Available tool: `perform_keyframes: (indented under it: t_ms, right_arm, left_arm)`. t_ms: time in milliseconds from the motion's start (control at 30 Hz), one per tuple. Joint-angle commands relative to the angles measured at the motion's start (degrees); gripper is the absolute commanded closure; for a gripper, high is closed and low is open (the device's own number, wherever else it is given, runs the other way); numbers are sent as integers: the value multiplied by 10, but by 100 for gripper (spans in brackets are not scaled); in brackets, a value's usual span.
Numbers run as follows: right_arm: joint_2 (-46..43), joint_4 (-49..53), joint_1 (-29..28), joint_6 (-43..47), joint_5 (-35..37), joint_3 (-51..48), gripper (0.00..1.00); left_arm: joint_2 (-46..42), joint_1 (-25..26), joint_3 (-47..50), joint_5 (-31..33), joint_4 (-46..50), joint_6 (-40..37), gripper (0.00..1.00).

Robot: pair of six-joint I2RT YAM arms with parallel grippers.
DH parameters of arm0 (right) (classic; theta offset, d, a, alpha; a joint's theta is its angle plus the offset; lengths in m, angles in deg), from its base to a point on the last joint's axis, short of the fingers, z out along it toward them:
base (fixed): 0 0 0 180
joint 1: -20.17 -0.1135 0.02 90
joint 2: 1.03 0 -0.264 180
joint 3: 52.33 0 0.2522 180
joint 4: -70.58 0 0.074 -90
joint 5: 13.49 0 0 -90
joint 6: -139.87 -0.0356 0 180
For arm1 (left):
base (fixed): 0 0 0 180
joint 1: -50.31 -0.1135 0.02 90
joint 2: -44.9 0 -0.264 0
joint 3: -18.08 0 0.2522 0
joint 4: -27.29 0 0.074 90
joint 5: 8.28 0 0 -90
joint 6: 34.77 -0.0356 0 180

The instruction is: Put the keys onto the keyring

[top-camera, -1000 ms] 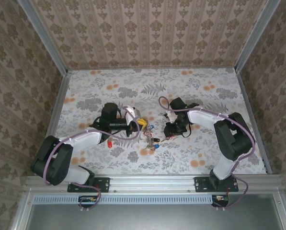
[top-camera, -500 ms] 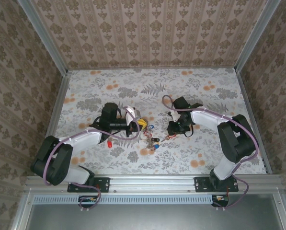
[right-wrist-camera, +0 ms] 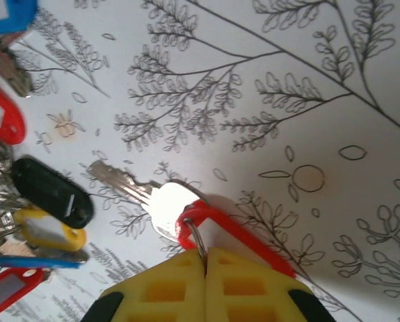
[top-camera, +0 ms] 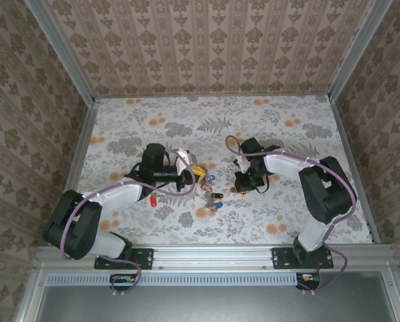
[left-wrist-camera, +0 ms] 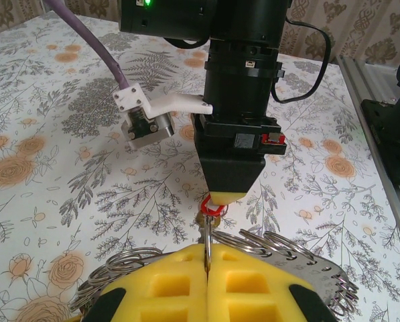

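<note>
Two sets of fingers, one keyring. The left fingers are pressed together on the keyring, with its metal loops fanning out on either side of them. The right fingers are pinched on the little ring of a red-tagged key lying on the tabletop. Left of them are the loose keys: two red tags, one black, one yellow, at least one blue.

The left arm and right arm are black at the joints with white shells, a purple cable along each. The left tool and right tool carry yellow pads with square recesses.
</note>
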Motion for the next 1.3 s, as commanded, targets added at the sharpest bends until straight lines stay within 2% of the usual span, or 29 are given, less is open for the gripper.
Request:
perform_keyframes:
  t_ms: [0,233,567,700,867,1000,1267]
  right_arm:
    - [-18,-2,0,7,-20,-8,98]
    - [-92,-22,0,29,-33,-14,100]
    - [-215,-114,12,145,-140,-32,100]
    - [-258,-176,12,218,-188,-60,100]
    - [-314,-225,7,385,-249,-100,100]
    - [-316,-195,6,456,-249,-71,100]
    - [-271,-143,-15,505,-267,-19,100]
  left_arm:
    - [-5,-3,-23,-27,2,-15,100]
    - [9,-2,-37,-42,17,-21,100]
    - [28,5,-68,-79,51,-36,100]
    - [35,6,-82,-96,75,-48,100]
    - [42,13,-102,-118,104,-63,100]
    - [48,19,-121,-131,137,-80,100]
    - [49,29,-134,-118,151,-91,100]
